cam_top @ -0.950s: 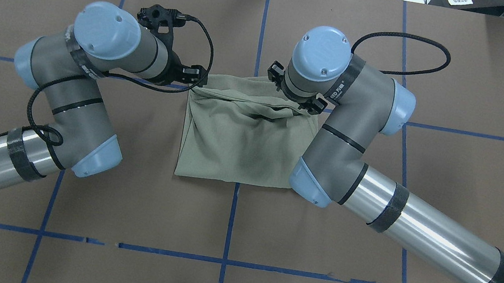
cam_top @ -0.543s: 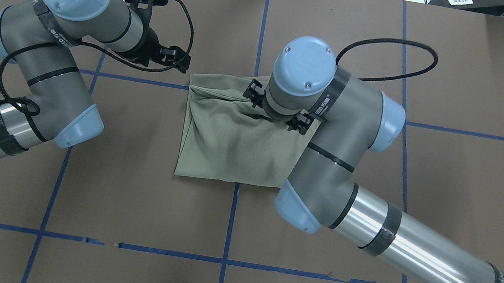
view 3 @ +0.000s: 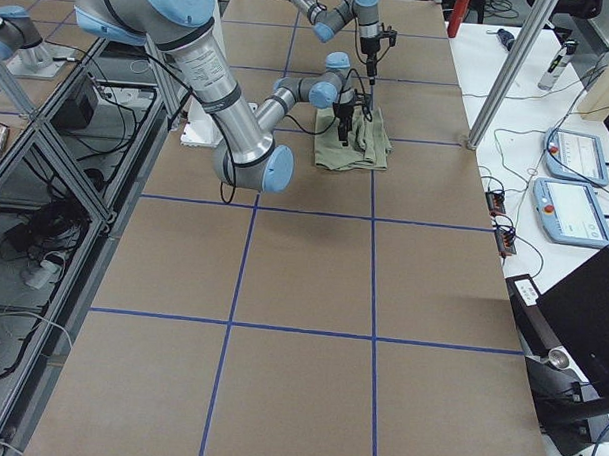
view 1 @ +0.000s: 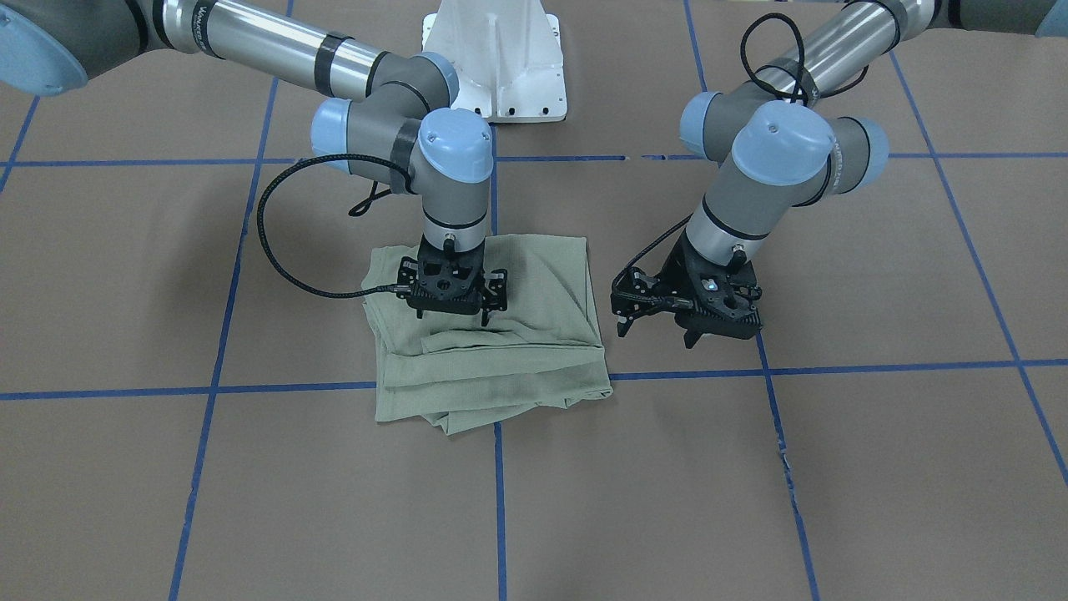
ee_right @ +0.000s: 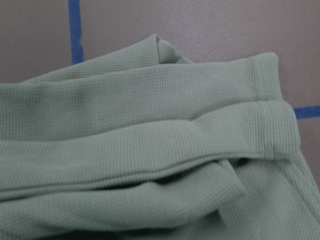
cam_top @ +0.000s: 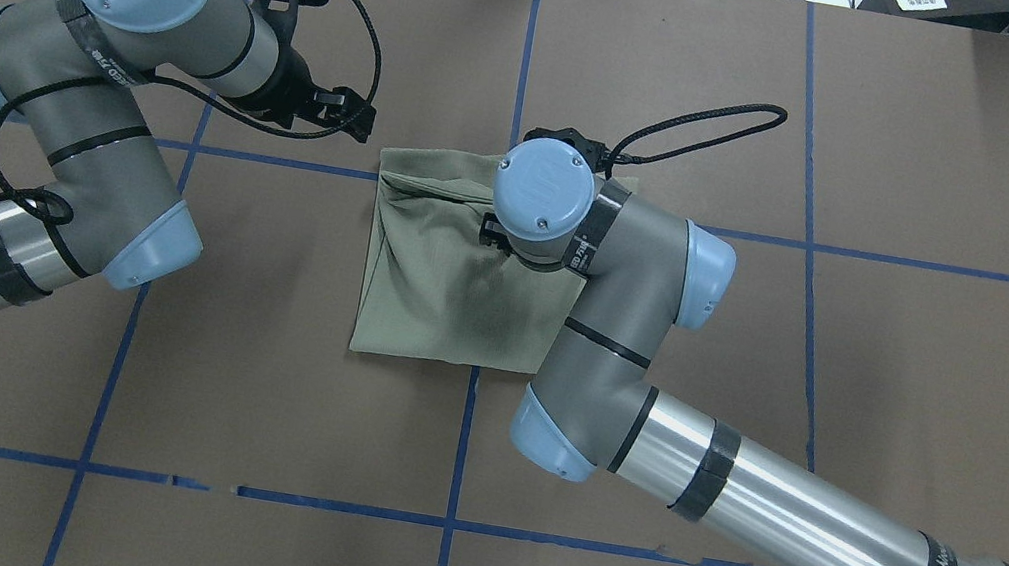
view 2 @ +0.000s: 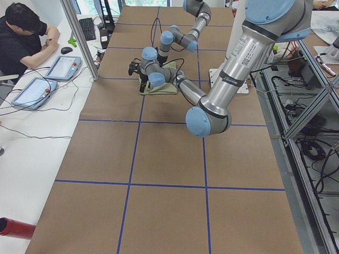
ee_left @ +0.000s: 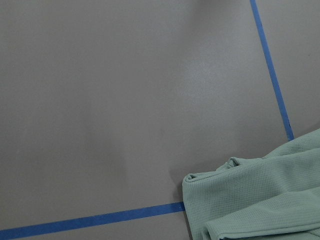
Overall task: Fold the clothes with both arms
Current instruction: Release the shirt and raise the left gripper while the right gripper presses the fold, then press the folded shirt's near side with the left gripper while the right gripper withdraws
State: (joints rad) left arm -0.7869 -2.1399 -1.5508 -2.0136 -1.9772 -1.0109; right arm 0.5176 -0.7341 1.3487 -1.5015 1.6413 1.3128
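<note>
The clothes are one pale green knit shirt (view 1: pixel 492 367) folded into a rough square at the table's middle (cam_top: pixel 431 302). Bunched folds lie along its far edge, and they fill the right wrist view (ee_right: pixel 150 150). My right gripper (view 1: pixel 452 315) stands straight down over the shirt's upper layer, open, fingertips at or just above the cloth with nothing between them. In the overhead view its wrist cap hides it. My left gripper (view 1: pixel 657 334) hangs open over bare table, apart from the shirt's side edge (cam_top: pixel 342 109). The left wrist view catches only a shirt corner (ee_left: pixel 260 200).
Blue tape lines (cam_top: pixel 462 438) divide the brown table cover. The white base pedestal (view 1: pixel 494 58) stands at the robot's side of the table. A person (view 2: pixel 21 37) sits at a side desk with tablets (view 2: pixel 62 66). These pendants lie on the same desk.
My right arm came down over the shirt, its gripper turning. My left arm drew away leftward from the shirt's corner, then nearly stopped.
</note>
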